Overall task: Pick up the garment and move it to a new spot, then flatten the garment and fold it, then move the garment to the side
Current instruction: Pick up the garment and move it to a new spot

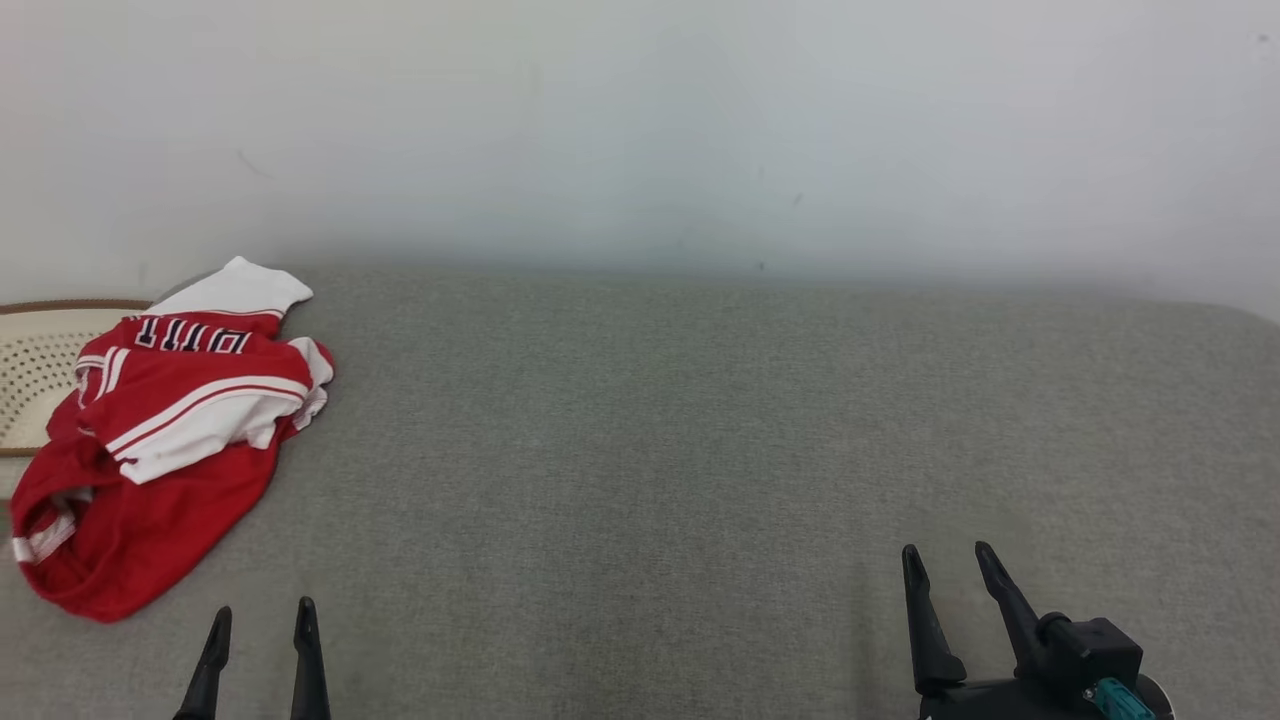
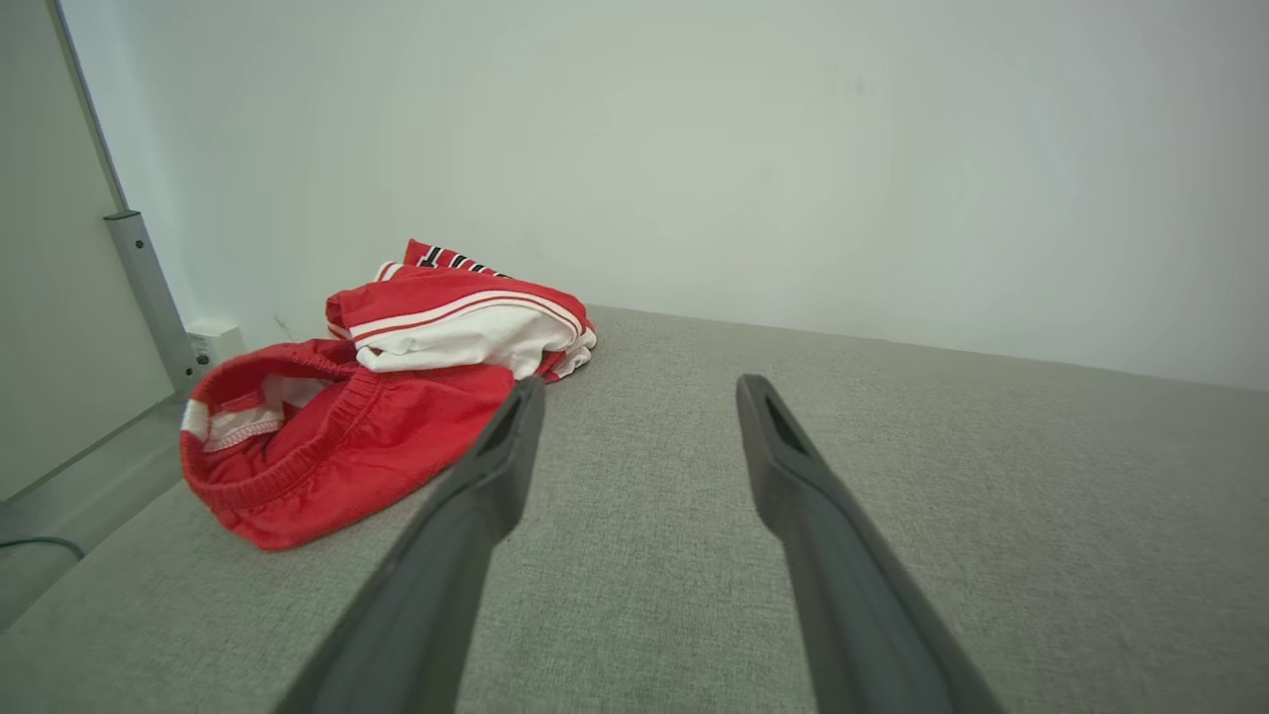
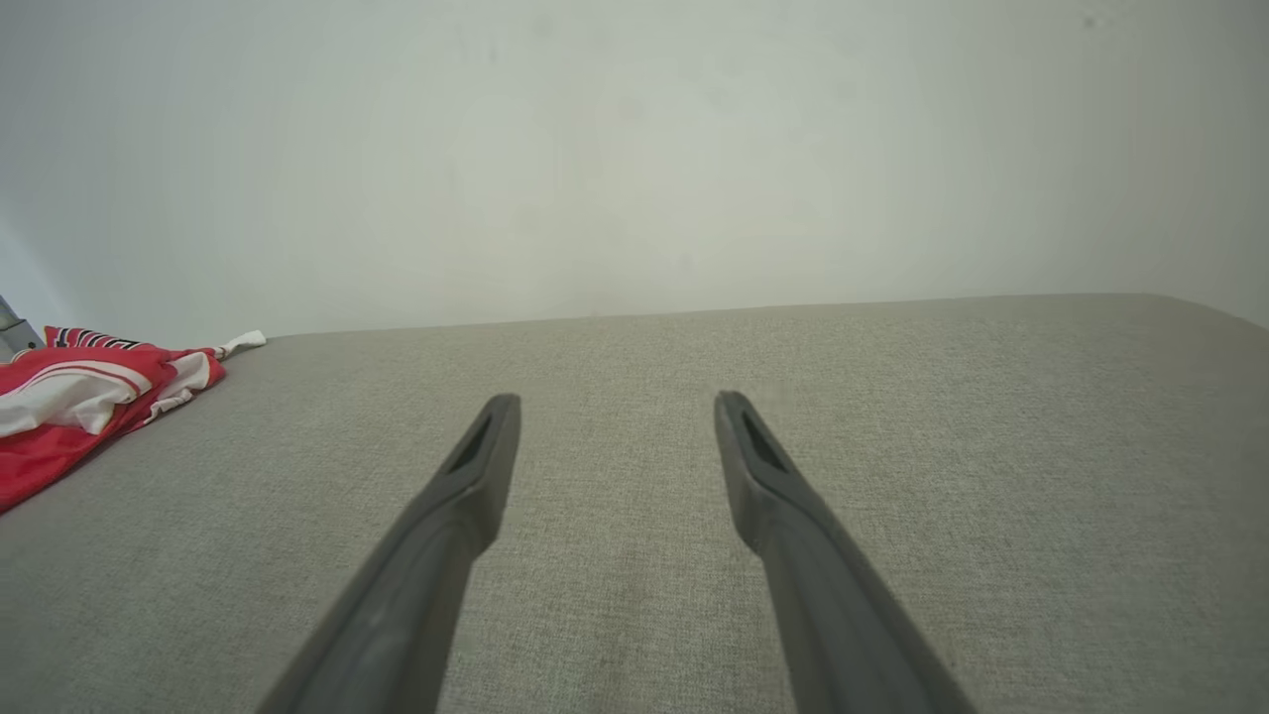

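A plain pale wall (image 1: 640, 120) stands behind a wide tabletop (image 1: 650, 450) covered in grey woven cloth, most of it bare. The garment (image 1: 170, 440) lies crumpled at the far left of the tabletop. It is red with white stripes and some dark lettering, bunched into a loose heap several layers deep. Its left edge overlaps a pale perforated basket (image 1: 40, 370), though I cannot tell whether it rests on the rim.

The garment looks light, soft and limp, so I expect it to sag and trail from any one pinch, and the smooth jersey cloth may slip between thin fingers. The ribbed hem (image 2: 288, 466) facing the robot looks like the best place to take hold, being thicker and easy to reach. A second grip further along that band should let the cloth hang open rather than stay balled.

The left end effector (image 1: 262, 608) sits low at the near edge, fingers pointing forward over the tabletop. Its jaws are spread wide and hold nothing, with the garment just ahead and to its left, not touching. The right end effector (image 1: 947, 549) is well away on the right, also level and pointing forward, jaws fully apart and empty, with bare cloth beneath. From here, I would judge that the pickup has not begun.
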Tool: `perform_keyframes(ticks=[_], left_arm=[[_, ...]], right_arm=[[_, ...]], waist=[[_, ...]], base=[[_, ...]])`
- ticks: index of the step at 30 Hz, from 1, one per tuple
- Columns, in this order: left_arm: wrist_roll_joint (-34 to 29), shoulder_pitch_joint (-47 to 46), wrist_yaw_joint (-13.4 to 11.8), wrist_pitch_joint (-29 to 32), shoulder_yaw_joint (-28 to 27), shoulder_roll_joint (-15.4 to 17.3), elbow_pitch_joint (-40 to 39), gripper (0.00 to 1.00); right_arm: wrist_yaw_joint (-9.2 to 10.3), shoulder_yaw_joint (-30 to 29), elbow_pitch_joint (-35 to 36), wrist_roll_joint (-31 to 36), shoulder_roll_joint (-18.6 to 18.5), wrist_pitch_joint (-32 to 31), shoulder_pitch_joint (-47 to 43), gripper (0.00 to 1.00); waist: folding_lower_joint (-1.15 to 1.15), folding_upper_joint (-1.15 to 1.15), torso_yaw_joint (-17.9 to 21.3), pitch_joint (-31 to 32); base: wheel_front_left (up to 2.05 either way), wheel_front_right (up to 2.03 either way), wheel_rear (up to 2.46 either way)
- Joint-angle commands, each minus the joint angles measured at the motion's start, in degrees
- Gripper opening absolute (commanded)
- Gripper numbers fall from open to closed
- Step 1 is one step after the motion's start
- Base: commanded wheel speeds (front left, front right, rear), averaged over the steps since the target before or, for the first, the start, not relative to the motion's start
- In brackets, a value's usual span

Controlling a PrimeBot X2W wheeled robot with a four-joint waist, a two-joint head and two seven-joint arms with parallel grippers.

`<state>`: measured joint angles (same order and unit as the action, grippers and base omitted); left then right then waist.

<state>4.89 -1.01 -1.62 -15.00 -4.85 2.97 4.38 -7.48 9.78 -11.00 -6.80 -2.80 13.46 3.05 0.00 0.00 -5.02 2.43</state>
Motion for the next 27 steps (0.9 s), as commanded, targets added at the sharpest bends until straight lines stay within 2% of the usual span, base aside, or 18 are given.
perform_keyframes(ticks=[1, 16, 27], left_arm=[[0.18, 0.97, -0.24, -0.28, -0.19, 0.04, -0.15, 1.00], [-0.62, 1.49, -0.79, -0.27, -1.23, 0.00, 0.04, 1.00], [-1.16, 1.82, -0.63, -0.27, -1.76, 0.03, 0.18, 1.00]], right_arm=[[-0.02, 0.07, -0.20, -0.41, -0.16, 0.25, -0.31, 1.00], [-0.02, 0.49, -1.45, -0.70, -0.15, 0.69, -0.54, 1.00], [-0.02, 1.03, -2.03, -0.84, -0.15, 1.22, -0.39, 1.00]], waist=[[0.00, 0.00, -2.15, 0.02], [0.00, 0.00, -13.30, -0.03], [0.00, 0.00, -19.19, 0.24]], base=[[0.00, 0.00, 0.00], [0.00, 0.00, 0.00], [0.00, 0.00, 0.00]])
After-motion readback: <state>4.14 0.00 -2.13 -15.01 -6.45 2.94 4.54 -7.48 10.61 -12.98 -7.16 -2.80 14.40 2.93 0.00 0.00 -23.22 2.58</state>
